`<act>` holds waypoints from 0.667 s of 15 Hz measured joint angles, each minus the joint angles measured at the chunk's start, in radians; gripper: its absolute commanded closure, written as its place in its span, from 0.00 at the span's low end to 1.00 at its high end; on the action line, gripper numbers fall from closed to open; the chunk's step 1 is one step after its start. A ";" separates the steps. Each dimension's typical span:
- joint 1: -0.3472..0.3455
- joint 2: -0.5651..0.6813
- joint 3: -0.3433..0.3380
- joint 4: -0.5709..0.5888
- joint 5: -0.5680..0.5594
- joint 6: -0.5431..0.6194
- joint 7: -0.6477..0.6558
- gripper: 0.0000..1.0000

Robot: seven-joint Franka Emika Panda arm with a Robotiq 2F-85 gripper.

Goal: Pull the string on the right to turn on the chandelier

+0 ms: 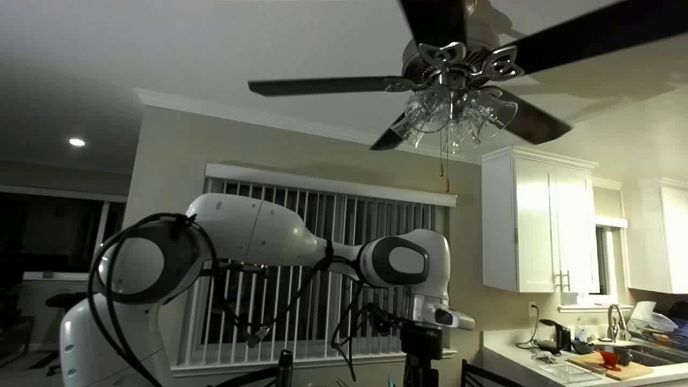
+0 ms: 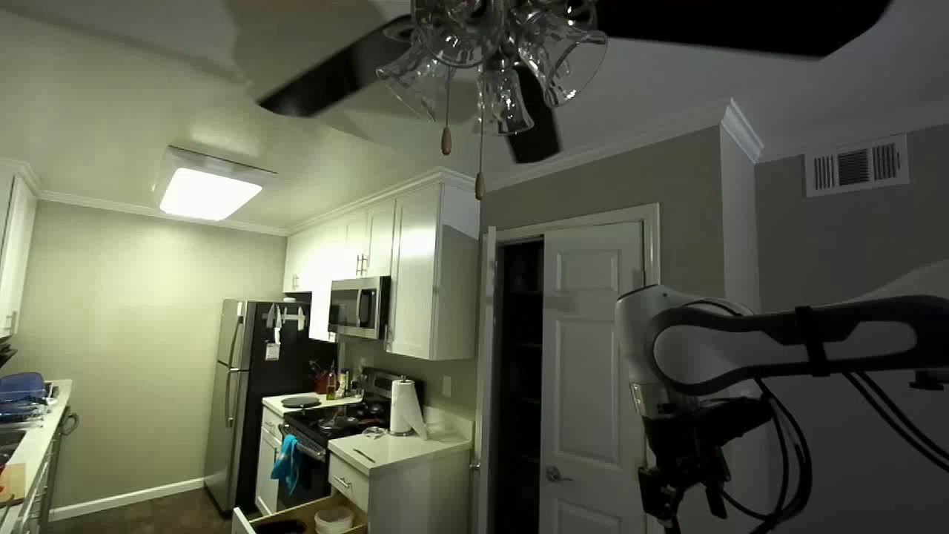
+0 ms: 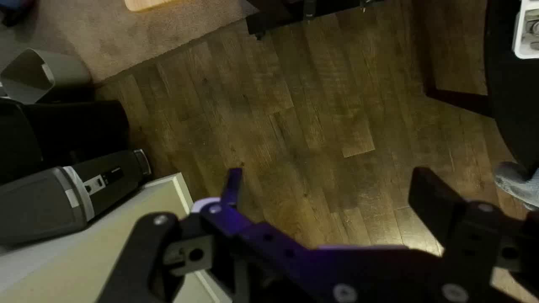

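The right-hand pull chain (image 2: 480, 157) is hung below the chandelier (image 1: 454, 110), well above the gripper (image 3: 328, 176), whose jaws are spread with nothing held. Chain judged light and limp; best grasped at the wood-coloured fob (image 2: 480, 186), fragile-looking glass shades (image 2: 506, 101) left untouched.

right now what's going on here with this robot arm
A robot arm is meant to turn on the chandelier, which looks unlit. Its gripper is open, facing the wooden floor, and holds nothing. The two pull strings, one of which it should pull, hang untouched, higher than the gripper in both exterior views.
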 measured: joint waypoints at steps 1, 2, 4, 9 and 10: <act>0.000 0.000 0.000 0.000 0.000 0.000 0.000 0.00; 0.000 0.000 0.000 0.000 0.000 0.000 0.000 0.00; 0.000 0.000 0.000 0.000 0.000 0.000 0.000 0.00; 0.020 0.000 -0.008 0.000 0.008 0.032 -0.008 0.00; 0.035 -0.001 -0.012 0.000 0.018 0.076 -0.017 0.00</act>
